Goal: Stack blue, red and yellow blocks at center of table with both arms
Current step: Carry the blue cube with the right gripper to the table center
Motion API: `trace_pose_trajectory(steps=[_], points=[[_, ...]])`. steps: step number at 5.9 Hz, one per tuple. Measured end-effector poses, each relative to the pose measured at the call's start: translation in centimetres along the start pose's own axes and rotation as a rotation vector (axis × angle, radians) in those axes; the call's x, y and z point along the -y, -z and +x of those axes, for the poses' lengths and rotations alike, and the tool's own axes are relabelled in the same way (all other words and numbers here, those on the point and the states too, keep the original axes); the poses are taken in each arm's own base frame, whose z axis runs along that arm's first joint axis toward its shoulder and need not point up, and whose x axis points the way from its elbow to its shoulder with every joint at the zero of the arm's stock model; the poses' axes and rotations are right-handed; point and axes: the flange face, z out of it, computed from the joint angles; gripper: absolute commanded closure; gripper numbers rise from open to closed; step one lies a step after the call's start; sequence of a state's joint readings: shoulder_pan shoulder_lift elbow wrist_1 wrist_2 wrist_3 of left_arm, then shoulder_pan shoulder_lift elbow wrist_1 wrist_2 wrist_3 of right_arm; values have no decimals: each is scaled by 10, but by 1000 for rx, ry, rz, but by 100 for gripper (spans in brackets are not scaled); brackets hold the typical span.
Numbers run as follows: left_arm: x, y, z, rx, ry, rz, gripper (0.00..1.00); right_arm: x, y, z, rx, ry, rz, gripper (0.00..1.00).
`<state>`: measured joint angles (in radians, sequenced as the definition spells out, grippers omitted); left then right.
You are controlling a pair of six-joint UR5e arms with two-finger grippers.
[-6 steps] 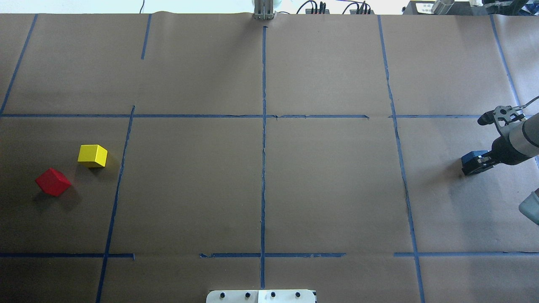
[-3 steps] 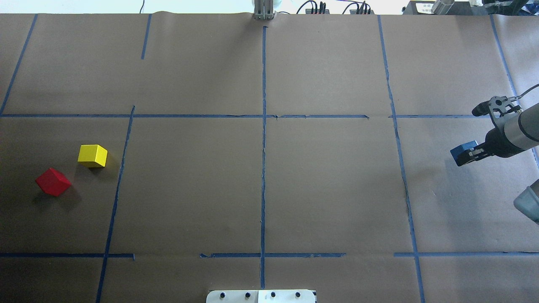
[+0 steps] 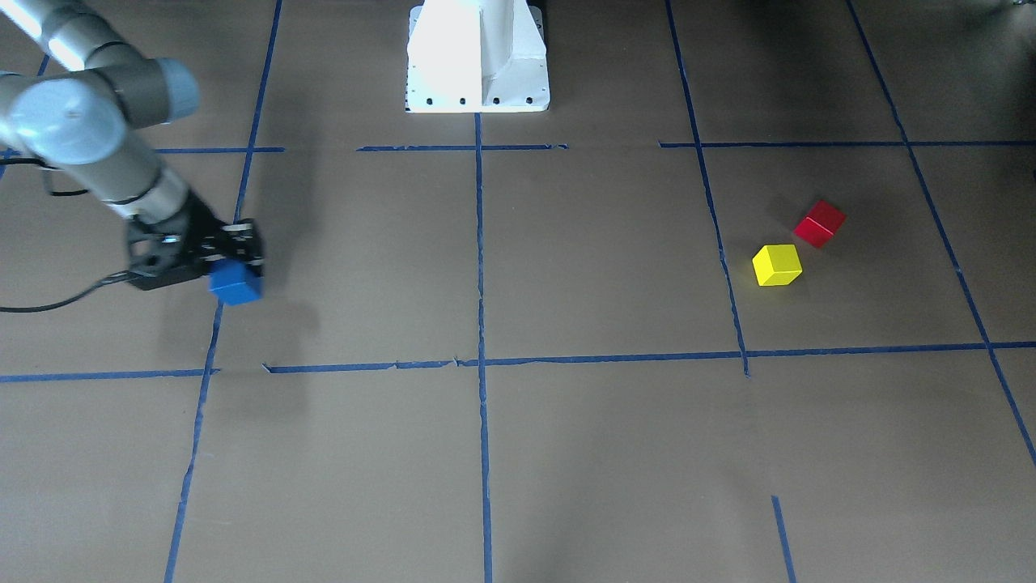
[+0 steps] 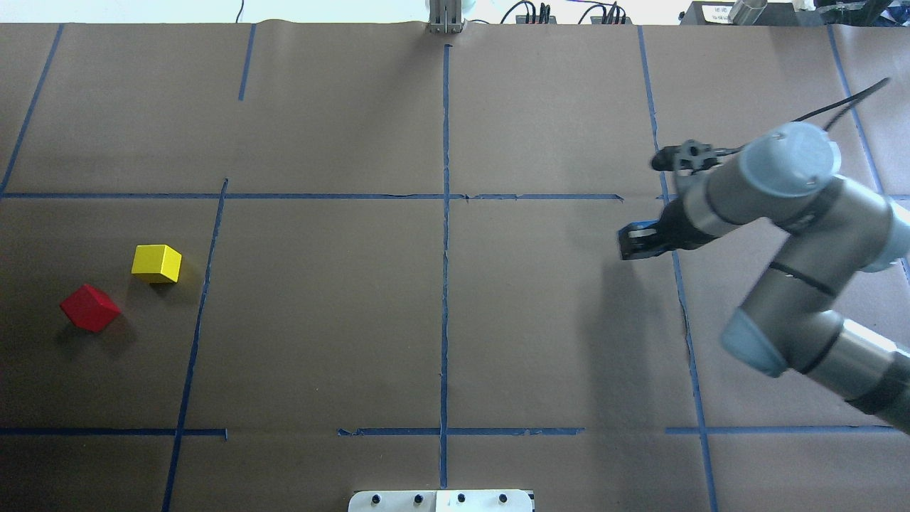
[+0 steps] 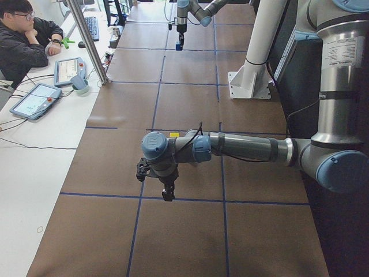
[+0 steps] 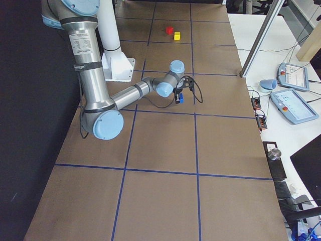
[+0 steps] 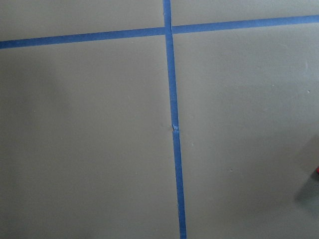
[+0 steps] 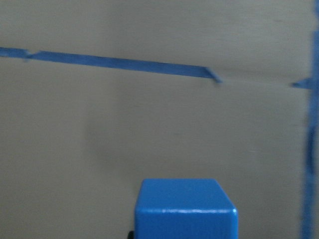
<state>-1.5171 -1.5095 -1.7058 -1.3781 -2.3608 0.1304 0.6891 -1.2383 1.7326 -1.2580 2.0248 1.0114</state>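
Note:
My right gripper [image 3: 229,259] is shut on the blue block [image 3: 235,285] and holds it above the table near the right-hand blue tape line. The block also shows in the right wrist view [image 8: 185,209]. In the overhead view the gripper [image 4: 638,243] mostly hides it. The yellow block [image 4: 156,262] and the red block [image 4: 89,307] sit on the table at the far left, close together and apart from both arms. My left gripper [image 5: 168,194] shows only in the exterior left view, hanging over the table's left end. I cannot tell whether it is open or shut.
The brown paper table is marked with blue tape lines that cross near the middle [image 4: 445,197]. The robot's white base [image 3: 477,57] stands at the near edge. An operator [image 5: 23,40] sits beside the table with tablets [image 5: 34,99].
My right arm has swung left from the table's right edge toward the middle, carrying the blue block. The red and yellow blocks have not moved.

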Motion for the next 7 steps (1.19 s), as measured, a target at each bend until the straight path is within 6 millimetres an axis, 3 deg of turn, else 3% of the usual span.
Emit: trace_pose_trajectory(steps=[1, 2, 3, 4, 5, 6, 7], points=[[0, 0, 0, 0, -1, 1, 0, 0, -9, -102, -21, -57, 1, 93], [0, 0, 1, 0, -3, 1, 0, -1, -19, -179, -34, -100, 1, 90], [1, 0, 2, 0, -5, 1, 0, -5, -35, -232, -52, -124, 8, 82], [1, -1, 2, -1, -6, 0, 0, -9, -49, -256, -68, -130, 7, 67], [1, -1, 3, -1, -7, -1, 0, -13, -58, -264, -79, -130, 2, 19], [1, -1, 3, -1, -7, -1, 0, -15, -64, -266, -86, -129, -2, 1], [1, -1, 3, 0, -8, -1, 0, -15, -65, -268, -87, -128, -2, 0]])
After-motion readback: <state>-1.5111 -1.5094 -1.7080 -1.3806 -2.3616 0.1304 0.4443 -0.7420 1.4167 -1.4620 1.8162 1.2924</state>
